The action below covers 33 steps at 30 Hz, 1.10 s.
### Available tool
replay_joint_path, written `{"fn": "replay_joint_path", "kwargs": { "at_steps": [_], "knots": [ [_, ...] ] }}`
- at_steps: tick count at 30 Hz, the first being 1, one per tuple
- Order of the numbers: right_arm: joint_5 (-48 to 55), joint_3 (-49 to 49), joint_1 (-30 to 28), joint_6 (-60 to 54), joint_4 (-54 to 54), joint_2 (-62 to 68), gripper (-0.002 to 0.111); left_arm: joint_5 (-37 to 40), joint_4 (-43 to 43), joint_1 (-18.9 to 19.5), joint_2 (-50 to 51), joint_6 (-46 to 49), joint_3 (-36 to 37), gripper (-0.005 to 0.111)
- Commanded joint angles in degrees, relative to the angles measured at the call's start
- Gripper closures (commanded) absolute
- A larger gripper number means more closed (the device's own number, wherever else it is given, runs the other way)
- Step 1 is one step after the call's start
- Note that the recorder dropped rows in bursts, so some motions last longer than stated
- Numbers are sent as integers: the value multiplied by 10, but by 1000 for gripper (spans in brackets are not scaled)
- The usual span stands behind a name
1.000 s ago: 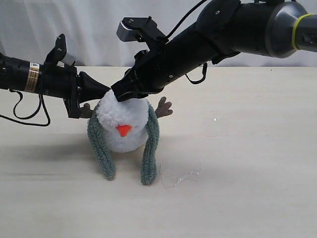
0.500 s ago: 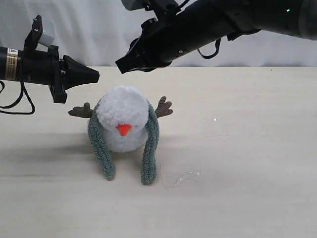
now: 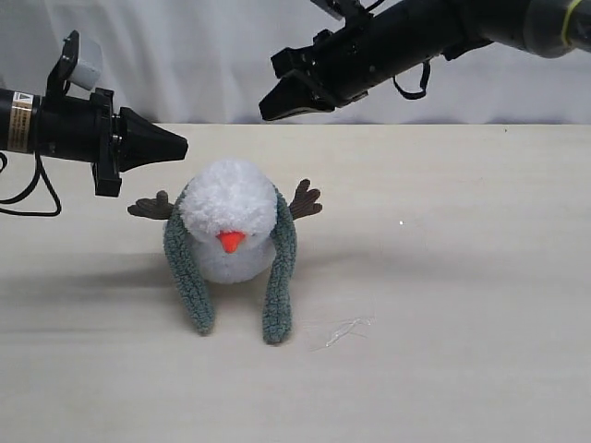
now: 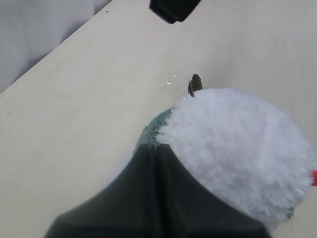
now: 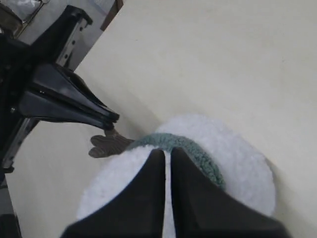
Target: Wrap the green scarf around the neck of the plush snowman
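The plush snowman sits on the table, a white fluffy ball with an orange nose and brown twig arms. The green scarf lies over its back, both ends hanging down its front to the table. My left gripper hovers shut just left of and above the snowman's head, empty. My right gripper is raised higher behind the snowman, jaws nearly together with nothing between them. In the left wrist view the snowman and a bit of scarf show past the gripper. The right wrist view shows the gripper over the scarf.
A small scrap of clear film lies on the pale table right of the scarf's end. A white curtain hangs behind the table.
Both grippers pulled away from the snowman's head. The left one backed off left, then held still. The right one lifted up and to the right. The scarf stays draped as before.
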Motion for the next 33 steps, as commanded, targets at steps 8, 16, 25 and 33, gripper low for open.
{"fn": "replay_joint_path", "kwargs": {
  "at_steps": [8, 16, 25, 33],
  "knots": [
    [53, -18, 21, 10, -46, 52, 104, -5, 0, 1, -5, -5, -3, 107],
    [57, 8, 28, -7, -53, 64, 104, -4, 0, 1, -5, -5, -3, 107],
    [44, 0, 27, -3, -59, 63, 104, -5, 0, 1, -5, -5, -3, 107],
    [34, 0, 27, 17, -95, 60, 104, -5, 0, 1, -5, -6, -3, 107]
  ]
}}
